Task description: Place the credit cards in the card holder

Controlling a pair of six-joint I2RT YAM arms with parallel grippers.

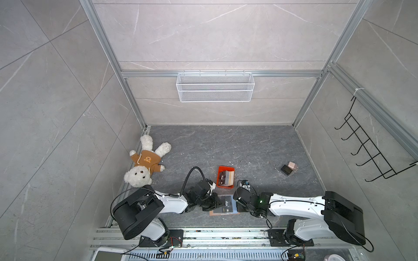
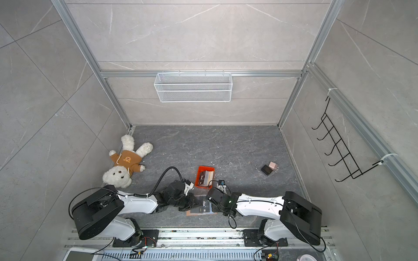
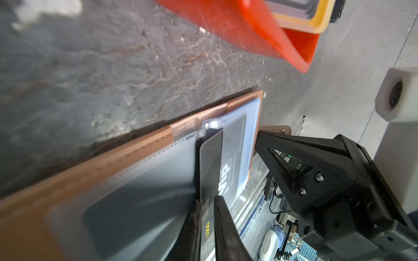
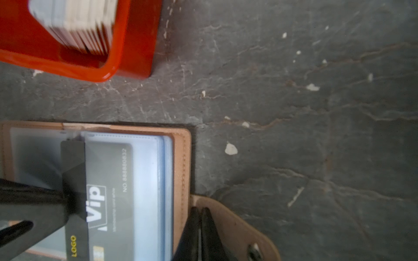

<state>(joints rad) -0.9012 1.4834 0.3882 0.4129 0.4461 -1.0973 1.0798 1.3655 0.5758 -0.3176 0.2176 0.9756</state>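
Observation:
The card holder [image 1: 214,213] [image 2: 192,213] lies open on the dark floor near the front edge, its tan leather rim [image 3: 135,153] [image 4: 181,162] framing clear bluish sleeves. My left gripper [image 3: 208,200] [image 1: 217,203] [image 2: 195,204] is shut on a black "VIP" credit card [image 3: 211,162] [image 4: 108,180] [image 1: 226,204]. Most of that card sits inside a sleeve and one end sticks out. My right gripper [image 4: 200,210] [image 1: 237,203] [image 2: 212,204] is shut, with its tips resting on the holder's snap tab [image 4: 239,226]. More credit cards [image 1: 226,178] [image 2: 204,178] [image 4: 77,22] stand stacked in the tray.
An orange-red tray [image 1: 226,168] [image 2: 206,168] [image 3: 248,29] [image 4: 135,45] sits just behind the holder. A teddy bear [image 1: 144,162] lies at the left. A black-and-pink block pair [image 1: 289,168] lies at the right. A wire basket [image 1: 214,87] hangs on the back wall, a hook rack [image 1: 371,144] on the right wall.

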